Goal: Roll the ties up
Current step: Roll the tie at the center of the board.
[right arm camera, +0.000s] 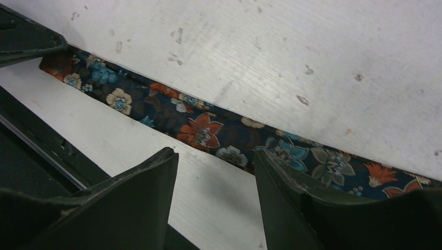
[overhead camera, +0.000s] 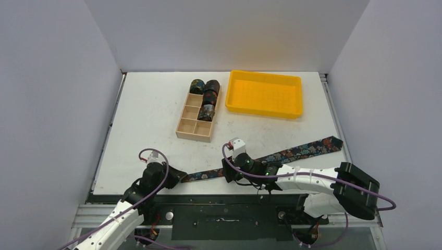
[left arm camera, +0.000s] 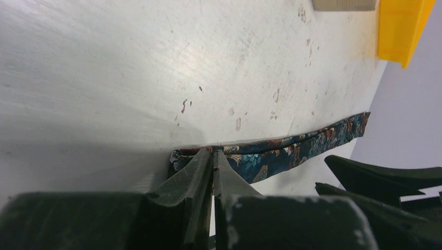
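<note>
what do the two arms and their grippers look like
The left arm and right arm both have white links and black joints, each with a purple cable looping along it. The right arm shows a small green light. The left gripper and right gripper have matte black, wedge-shaped fingers.

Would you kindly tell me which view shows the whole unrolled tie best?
Top external: the unrolled tie shows nearly end to end. Left wrist sees it foreshortened from its narrow end; right wrist, one short stretch.

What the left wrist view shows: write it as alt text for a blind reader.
The left gripper is shut on the narrow end of a dark floral tie laid across a scuffed white table. A yellow tray corner shows top right.
</note>
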